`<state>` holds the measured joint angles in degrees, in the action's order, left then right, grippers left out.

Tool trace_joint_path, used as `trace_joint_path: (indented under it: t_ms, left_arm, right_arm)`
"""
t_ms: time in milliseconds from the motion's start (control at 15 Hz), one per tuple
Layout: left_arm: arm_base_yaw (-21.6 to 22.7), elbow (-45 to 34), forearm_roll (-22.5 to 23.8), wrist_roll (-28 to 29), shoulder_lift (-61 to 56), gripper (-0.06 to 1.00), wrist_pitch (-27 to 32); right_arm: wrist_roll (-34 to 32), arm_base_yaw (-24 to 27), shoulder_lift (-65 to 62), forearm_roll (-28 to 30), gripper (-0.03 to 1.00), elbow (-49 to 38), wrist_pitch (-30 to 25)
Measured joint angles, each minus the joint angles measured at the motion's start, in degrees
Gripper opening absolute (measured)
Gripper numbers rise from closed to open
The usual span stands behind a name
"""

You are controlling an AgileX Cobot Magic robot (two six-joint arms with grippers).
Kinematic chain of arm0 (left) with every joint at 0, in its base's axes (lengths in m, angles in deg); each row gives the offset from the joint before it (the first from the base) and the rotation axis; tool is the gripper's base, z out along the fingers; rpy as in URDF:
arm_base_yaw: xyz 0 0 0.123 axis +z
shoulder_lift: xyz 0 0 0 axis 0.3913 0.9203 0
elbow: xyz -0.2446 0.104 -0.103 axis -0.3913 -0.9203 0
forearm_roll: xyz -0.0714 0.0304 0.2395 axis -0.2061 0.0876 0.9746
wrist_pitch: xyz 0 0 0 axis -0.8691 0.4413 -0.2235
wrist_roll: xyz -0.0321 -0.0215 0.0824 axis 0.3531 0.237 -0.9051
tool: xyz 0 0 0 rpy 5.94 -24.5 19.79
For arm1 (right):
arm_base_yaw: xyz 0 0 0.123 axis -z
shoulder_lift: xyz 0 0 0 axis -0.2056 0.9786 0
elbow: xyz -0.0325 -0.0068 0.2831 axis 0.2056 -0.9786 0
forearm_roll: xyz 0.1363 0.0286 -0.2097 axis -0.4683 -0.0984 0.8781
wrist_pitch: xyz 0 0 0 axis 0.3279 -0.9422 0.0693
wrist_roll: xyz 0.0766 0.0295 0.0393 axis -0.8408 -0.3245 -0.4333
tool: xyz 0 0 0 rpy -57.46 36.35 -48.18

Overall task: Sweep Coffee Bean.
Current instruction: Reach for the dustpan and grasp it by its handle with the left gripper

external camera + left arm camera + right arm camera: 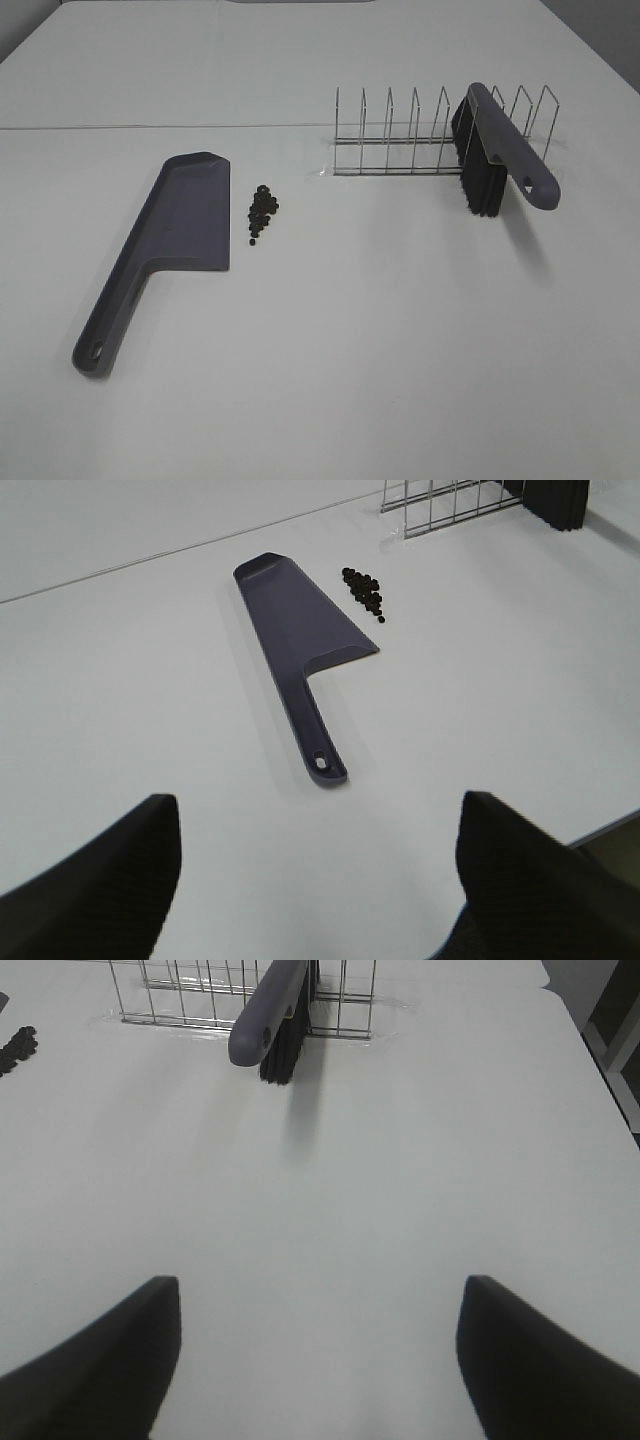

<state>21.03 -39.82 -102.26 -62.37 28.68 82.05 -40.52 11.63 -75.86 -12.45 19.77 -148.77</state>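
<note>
A small cluster of dark coffee beans (261, 211) lies on the white table just right of a grey-purple dustpan (170, 240), which lies flat with its handle toward the front left. A grey brush with black bristles (495, 150) rests in a wire rack (440, 130) at the back right. The left wrist view shows the dustpan (300, 650) and the beans (364, 588) ahead of my open left gripper (320, 880). The right wrist view shows the brush (272, 1015) ahead of my open right gripper (320, 1360). Neither gripper shows in the exterior high view.
The white table (380, 330) has a seam line across the back. Its right edge (590, 1050) shows in the right wrist view, with dark floor beyond. The table's near edge (600, 825) shows in the left wrist view.
</note>
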Motion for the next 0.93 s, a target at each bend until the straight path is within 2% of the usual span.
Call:
trace_joint_path:
  t_ms: [933]
  left_arm:
    - [0.0,0.0,0.0,0.0,0.0,0.73,0.0]
  right_arm:
    - [0.0,0.0,0.0,0.0,0.73,0.0,0.0]
